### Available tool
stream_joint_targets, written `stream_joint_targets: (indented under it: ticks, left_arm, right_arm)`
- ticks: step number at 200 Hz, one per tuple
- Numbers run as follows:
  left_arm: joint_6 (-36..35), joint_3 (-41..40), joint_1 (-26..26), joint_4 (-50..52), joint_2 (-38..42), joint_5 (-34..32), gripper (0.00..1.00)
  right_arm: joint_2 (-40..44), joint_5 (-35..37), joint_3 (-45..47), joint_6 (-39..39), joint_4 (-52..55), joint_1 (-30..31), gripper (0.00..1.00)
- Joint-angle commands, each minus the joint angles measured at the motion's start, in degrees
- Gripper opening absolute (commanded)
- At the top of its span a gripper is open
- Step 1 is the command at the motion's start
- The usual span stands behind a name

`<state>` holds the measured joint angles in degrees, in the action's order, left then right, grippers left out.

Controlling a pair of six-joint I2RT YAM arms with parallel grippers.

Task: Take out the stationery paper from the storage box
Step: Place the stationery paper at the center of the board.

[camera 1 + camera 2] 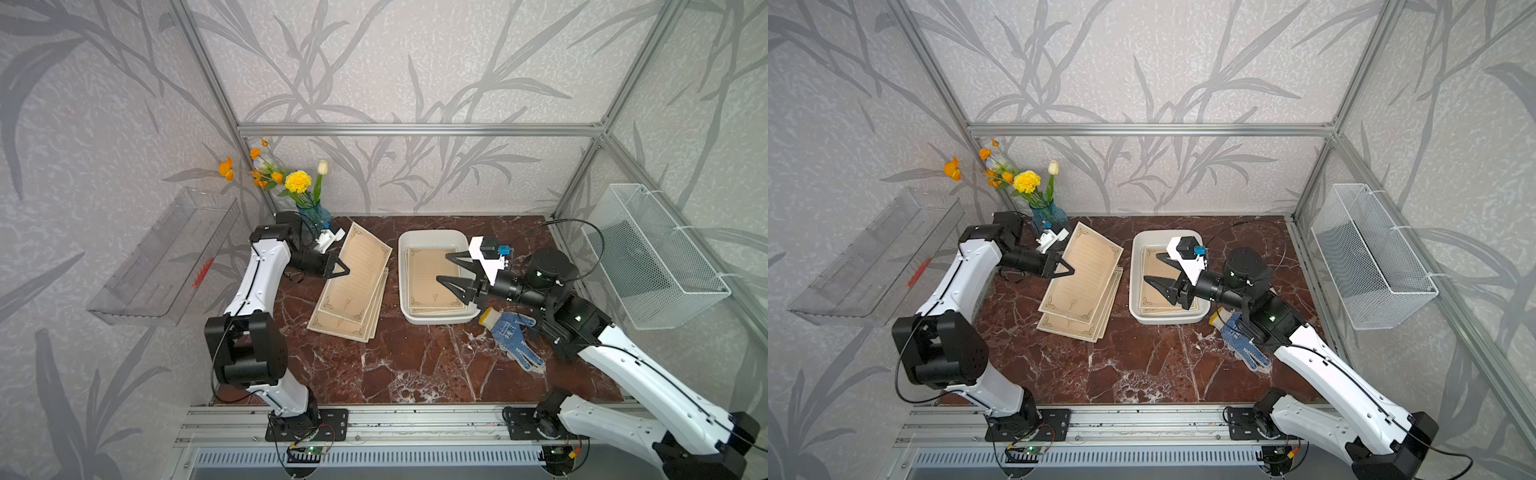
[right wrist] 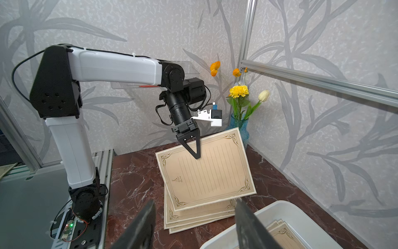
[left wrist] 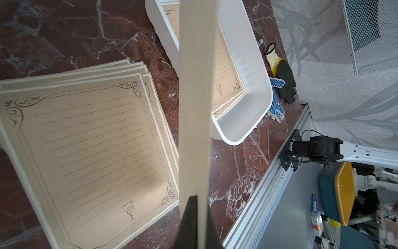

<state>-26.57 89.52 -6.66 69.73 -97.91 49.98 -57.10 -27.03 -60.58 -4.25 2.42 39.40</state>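
Note:
My left gripper (image 1: 347,270) is shut on the edge of one sheet of stationery paper (image 1: 363,266), tan with scroll corners, held tilted above a fanned pile of the same sheets (image 1: 353,326) on the marble table. In the left wrist view the held sheet (image 3: 196,107) runs edge-on out of the shut jaws. The white storage box (image 1: 434,319) stands to the right of the pile, with more sheets (image 1: 428,282) lying in it. My right gripper (image 1: 442,267) hovers open over the box's right side, nothing between its fingers (image 2: 148,215).
A blue dotted glove (image 1: 513,334) lies right of the box under the right arm. A blue vase of flowers (image 1: 313,212) stands at the back left behind the left wrist. A wire-mesh basket (image 1: 652,257) and a clear shelf tray (image 1: 166,257) hang on the side walls.

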Motion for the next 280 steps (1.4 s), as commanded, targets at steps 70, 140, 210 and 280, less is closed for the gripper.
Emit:
stream_joint_targets:
  ticks: [70,140,210,280]
  left_arm:
    - [-5.7,11.0,-0.4,13.1,-12.9,8.8,0.0]
    - [-2.5,6.9,-0.4,10.0,-8.5,11.0,0.0]
    - [-0.8,7.4,-0.7,10.3,-17.0,3.1,0.0]
    - [0.6,7.8,-1.4,8.5,-20.7,1.6,0.0]
  right_arm:
    - [0.3,2.4,-1.3,-2.7,2.7,1.0,0.59]
    - [-0.1,2.8,-1.5,-2.5,2.1,1.9,0.58]
    - [0.2,0.9,-1.3,-1.6,1.3,2.7,0.59]
    - [0.4,1.8,-0.7,-0.5,1.0,3.5,0.59]
